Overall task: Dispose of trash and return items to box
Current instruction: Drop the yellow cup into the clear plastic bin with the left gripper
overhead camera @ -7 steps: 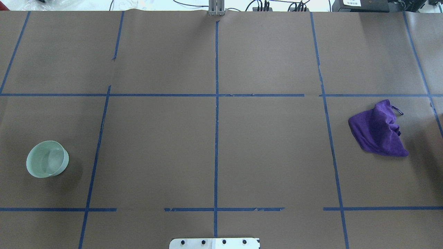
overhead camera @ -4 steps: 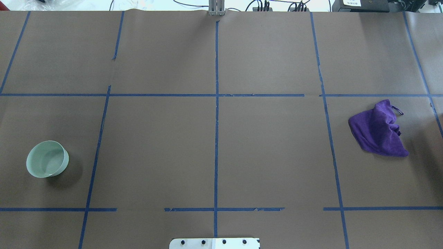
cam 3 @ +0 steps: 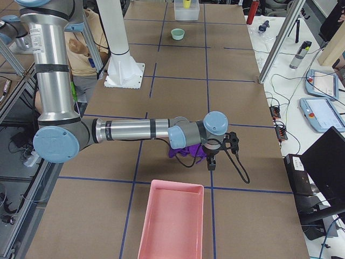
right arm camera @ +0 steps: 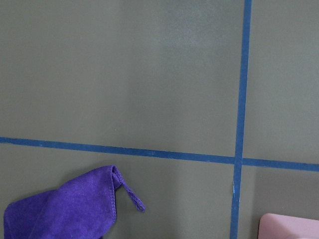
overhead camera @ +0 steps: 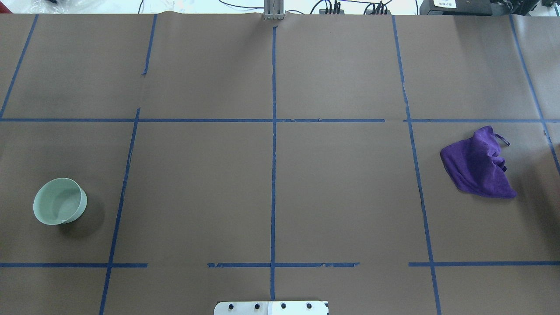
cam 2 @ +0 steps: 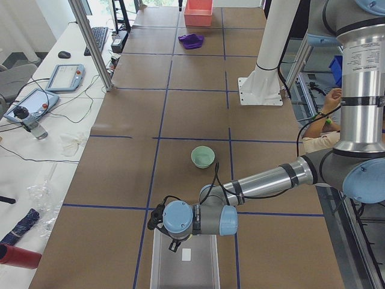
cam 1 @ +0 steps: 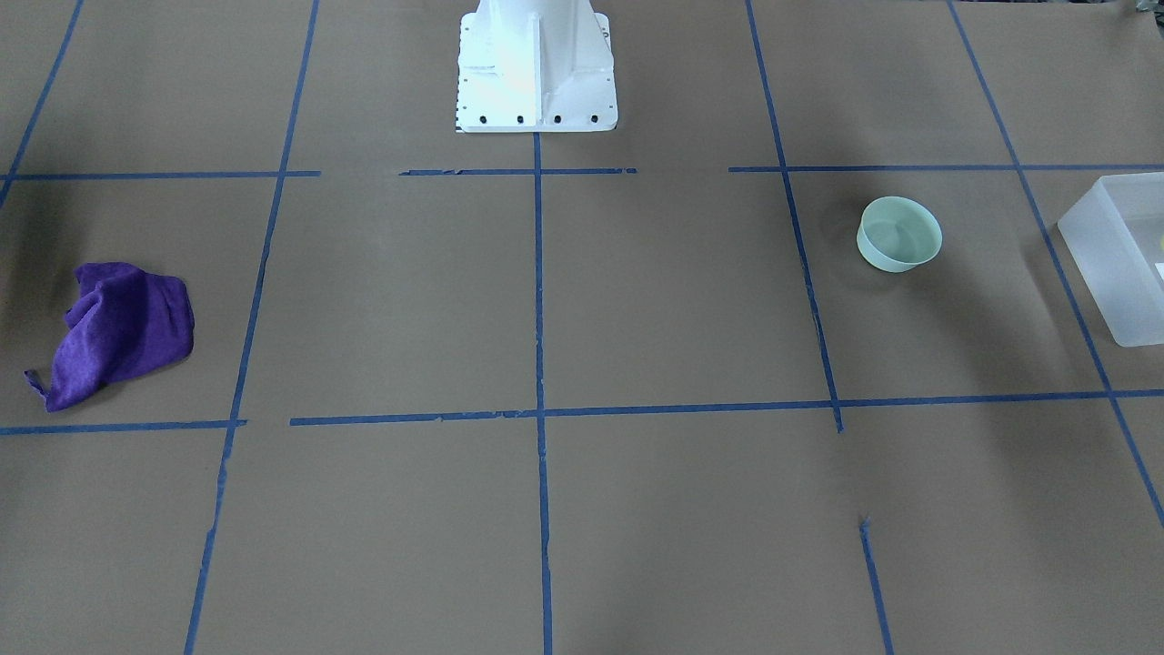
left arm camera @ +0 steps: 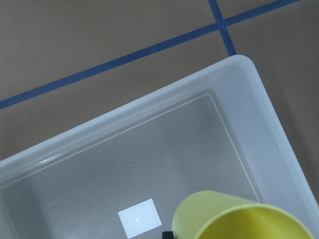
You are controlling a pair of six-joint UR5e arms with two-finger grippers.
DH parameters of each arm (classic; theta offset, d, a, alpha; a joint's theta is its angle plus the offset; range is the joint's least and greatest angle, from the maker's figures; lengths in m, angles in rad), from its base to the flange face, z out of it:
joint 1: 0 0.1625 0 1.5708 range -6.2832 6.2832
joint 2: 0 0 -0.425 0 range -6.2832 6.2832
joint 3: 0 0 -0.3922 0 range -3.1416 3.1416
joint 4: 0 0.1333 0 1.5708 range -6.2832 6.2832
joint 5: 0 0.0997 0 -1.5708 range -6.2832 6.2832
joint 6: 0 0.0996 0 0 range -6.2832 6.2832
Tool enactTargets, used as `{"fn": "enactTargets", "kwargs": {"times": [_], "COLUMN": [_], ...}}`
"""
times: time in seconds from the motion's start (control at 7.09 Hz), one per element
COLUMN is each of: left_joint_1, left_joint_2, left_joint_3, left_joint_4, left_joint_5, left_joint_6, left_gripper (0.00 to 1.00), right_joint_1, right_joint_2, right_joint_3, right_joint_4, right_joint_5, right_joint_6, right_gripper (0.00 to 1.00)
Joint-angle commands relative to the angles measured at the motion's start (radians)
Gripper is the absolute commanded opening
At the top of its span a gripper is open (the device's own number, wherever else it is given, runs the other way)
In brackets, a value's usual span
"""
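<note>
The yellow cup [left arm camera: 224,219] fills the bottom of the left wrist view, close to the camera and above the floor of the frosted box [left arm camera: 124,117]. My left gripper [cam 2: 173,244] hangs over the box [cam 2: 162,265] and is shut on the cup. The cup also shows as a yellow spot in the far box in the exterior right view [cam 3: 186,3]. The mint-green bowl [overhead camera: 60,201] stands upright and empty on the table, beside the box [cam 1: 1114,273]. My right gripper [cam 3: 211,162] points down beside a purple cloth [cam 3: 180,152]. I cannot tell whether it is open or shut.
The purple cloth [overhead camera: 479,164] lies crumpled on the right side of the table. A pink tray [cam 3: 172,221] sits at the table's right end, just past the cloth. The white robot base [cam 1: 535,64] stands at the middle of the near edge.
A pale glare inside the bowl has gone. The bowl and the cloth have not moved.
</note>
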Motion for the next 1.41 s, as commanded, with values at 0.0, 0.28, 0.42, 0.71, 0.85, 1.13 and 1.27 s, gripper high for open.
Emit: {"fn": "enactTargets", "kwargs": {"times": [0.0,0.28,0.42,0.71,0.85,1.13,1.27], "left_joint_1": [0.055,0.096,0.106,0.113,0.113,0.11,0.101], "left_joint_2": [-0.005,-0.01,-0.011,-0.019,-0.019,0.001,-0.002], "left_joint_3": [0.084,0.141,0.142,0.135,0.118,-0.029,-0.11], "left_joint_4": [-0.103,-0.174,-0.177,-0.177,-0.172,-0.154,-0.071], "left_joint_5": [-0.01,-0.025,-0.025,-0.025,-0.025,-0.022,-0.022], "left_joint_6": [-0.006,-0.007,-0.007,-0.016,-0.032,-0.095,-0.095], "left_gripper": [0.0,0.0,0.27,0.7,0.8,0.9,0.92], "right_joint_1": [0.0,-0.002,-0.003,-0.003,-0.003,-0.091,-0.141], "right_joint_2": [-0.001,-0.001,0.003,0.002,-0.003,-0.026,-0.071], "right_joint_3": [-0.001,-0.007,-0.016,-0.009,-0.012,-0.003,-0.006], "right_joint_4": [-0.001,0.0,-0.001,0.009,0.029,0.149,0.293], "right_joint_5": [0.001,0.004,0.003,0.018,0.02,0.027,0.024], "right_joint_6": [0.0,0.0,0.002,0.0,0.002,0.018,0.154], "right_gripper": [1.0,1.0,1.0,1.0,1.0,1.0,1.0]}}
